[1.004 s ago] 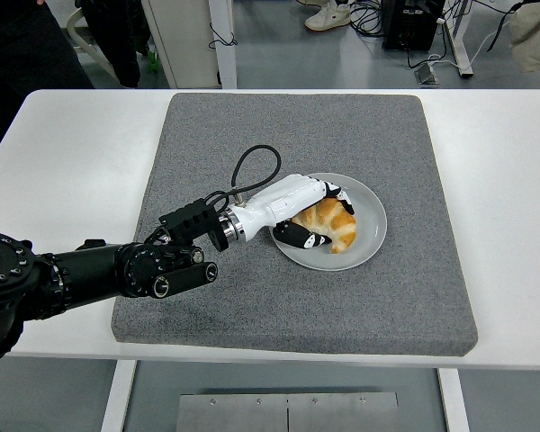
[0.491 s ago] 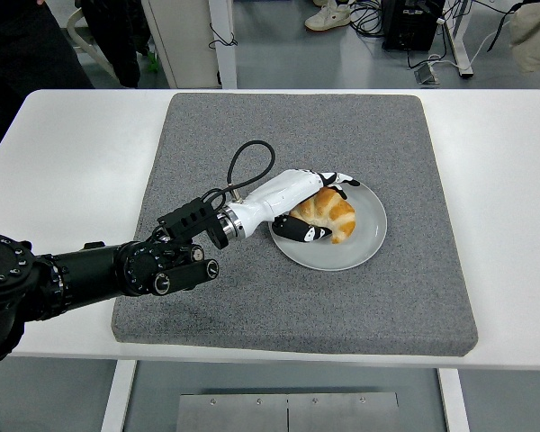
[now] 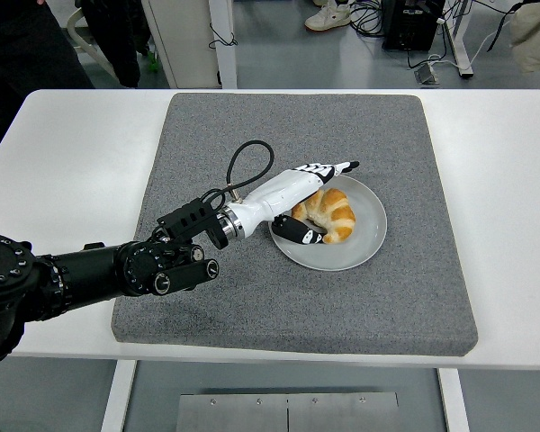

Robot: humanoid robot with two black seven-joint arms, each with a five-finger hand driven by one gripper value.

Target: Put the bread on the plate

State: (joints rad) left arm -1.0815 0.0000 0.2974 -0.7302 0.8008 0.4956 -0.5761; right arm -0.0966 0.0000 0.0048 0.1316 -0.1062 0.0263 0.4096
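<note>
The golden-brown croissant-shaped bread [image 3: 330, 213] is lying on the round grey plate [image 3: 364, 247], which is sitting on the square grey felt mat [image 3: 387, 135] covering the white desk [image 3: 504, 180]. The robot's white-shelled left hand [image 3: 317, 193] is reaching over the plate's left side with its fingers [image 3: 337, 167] spread apart above the bread; the thumb seems to be just beside the bread, perhaps touching it.

Robotics lab: white table [image 3: 63, 153], grey mat [image 3: 252, 306], floor cables [image 3: 378, 18].
</note>
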